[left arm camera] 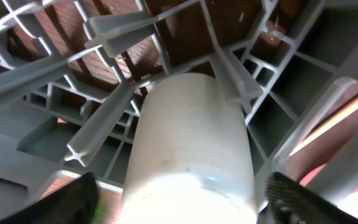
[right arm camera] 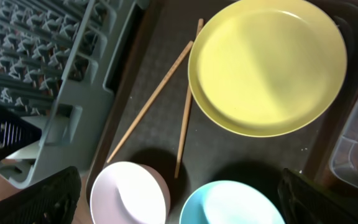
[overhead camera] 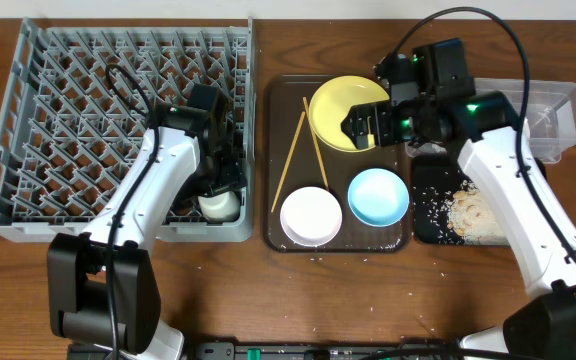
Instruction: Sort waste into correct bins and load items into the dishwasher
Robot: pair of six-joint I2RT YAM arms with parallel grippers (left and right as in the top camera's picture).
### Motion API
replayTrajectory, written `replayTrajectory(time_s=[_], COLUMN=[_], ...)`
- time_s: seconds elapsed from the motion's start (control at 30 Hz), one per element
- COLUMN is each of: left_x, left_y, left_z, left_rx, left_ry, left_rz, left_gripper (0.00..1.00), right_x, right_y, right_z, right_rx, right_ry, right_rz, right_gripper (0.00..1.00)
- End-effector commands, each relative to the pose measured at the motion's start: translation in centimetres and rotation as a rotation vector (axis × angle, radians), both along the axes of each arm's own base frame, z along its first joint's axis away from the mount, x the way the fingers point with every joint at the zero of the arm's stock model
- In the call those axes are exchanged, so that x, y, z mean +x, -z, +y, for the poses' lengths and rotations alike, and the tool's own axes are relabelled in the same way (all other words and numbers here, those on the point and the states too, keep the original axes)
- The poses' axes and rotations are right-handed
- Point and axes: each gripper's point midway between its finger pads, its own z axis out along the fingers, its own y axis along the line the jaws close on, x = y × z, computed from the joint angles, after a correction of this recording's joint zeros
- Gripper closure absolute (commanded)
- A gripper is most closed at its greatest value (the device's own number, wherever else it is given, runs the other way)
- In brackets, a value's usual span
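Observation:
My left gripper (overhead camera: 223, 185) is open inside the front right corner of the grey dish rack (overhead camera: 58, 120). Its fingers (left arm camera: 179, 202) straddle the small white cup (left arm camera: 191, 143), which rests among the pegs, with a gap on each side. My right gripper (overhead camera: 361, 125) is open and empty, above the right side of the yellow plate (overhead camera: 343, 105). In the right wrist view the fingers (right arm camera: 179, 199) frame the yellow plate (right arm camera: 266, 62), two chopsticks (right arm camera: 151, 99), the white bowl (right arm camera: 129, 196) and the light blue bowl (right arm camera: 232, 205). Rice scraps (overhead camera: 471, 212) lie in the black tray (overhead camera: 430, 190).
The plate, bowls and chopsticks (overhead camera: 290, 160) sit on a dark brown serving tray (overhead camera: 273, 225) between the rack and the black tray. A clear tub (overhead camera: 558, 115) stands at the back right. A few rice grains are scattered on the wooden table (overhead camera: 368, 300).

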Motion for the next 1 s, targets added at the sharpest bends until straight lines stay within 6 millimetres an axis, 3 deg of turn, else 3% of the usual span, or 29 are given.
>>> replayTrajectory(time_s=[0.0, 0.23, 0.37, 0.5, 0.8, 0.97], left_x=[0.1, 0.8, 0.7, 0.1, -1.2, -1.1], left_y=[-0.4, -4.6, -7.7, -9.7, -9.7, -9.2], left_z=[0.1, -0.3, -1.4, -3.2, -8.1, -10.7], left_rx=[0.010, -0.025, -0.056, -0.082, -0.120, -0.140], left_ry=[-0.004, 0.005, 0.048, 0.106, 0.247, 0.312], left_rz=[-0.014, -0.143, -0.256, -0.327, -0.343, -0.360], left_gripper=[0.09, 0.09, 0.09, 0.10, 0.14, 0.14], right_x=[-0.3, -0.9, -0.8, -0.8, -0.4, 0.1], right_y=[-0.3, 0.2, 0.2, 0.2, 0.4, -1.4], right_z=[0.4, 0.2, 0.1, 0.1, -0.8, -3.1], right_rx=[-0.042, -0.066, -0.065, -0.062, -0.084, -0.048], right_ry=[-0.014, -0.009, 0.008, 0.014, 0.090, 0.187], right_rz=[-0.027, -0.002, 0.002, 0.004, 0.014, -0.007], right_gripper=[0.01, 0.02, 0.02, 0.03, 0.08, 0.11])
